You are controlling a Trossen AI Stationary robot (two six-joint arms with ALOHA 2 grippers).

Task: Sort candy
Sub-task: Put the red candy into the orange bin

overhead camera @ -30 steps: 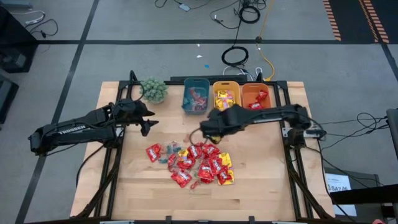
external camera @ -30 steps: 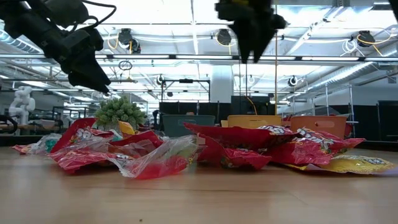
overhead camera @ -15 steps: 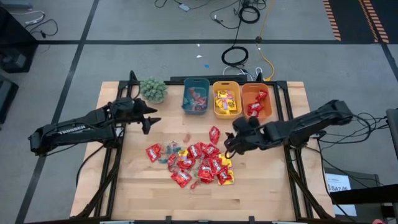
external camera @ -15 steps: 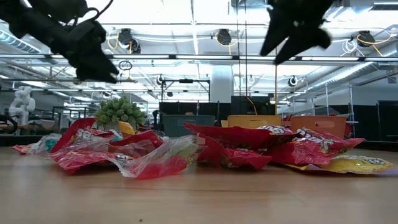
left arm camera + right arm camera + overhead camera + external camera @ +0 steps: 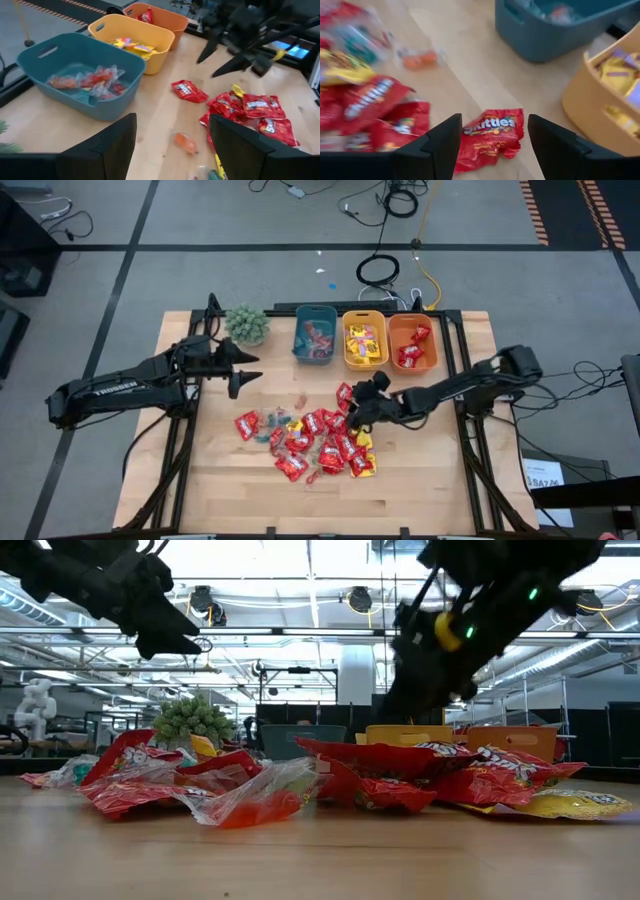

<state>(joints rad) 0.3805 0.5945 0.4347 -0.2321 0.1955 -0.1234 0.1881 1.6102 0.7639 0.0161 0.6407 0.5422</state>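
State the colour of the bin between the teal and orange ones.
Yellow. The middle bin shows best in the high view.

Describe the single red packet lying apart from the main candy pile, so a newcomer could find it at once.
Start at the yellow bin, the middle of three along the table's far edge. Just in front of it, on bare wood, lies the red packet, right by the right gripper, whose fingers stand open. Unlike the other red packets, heaped together in the pile, it lies alone.
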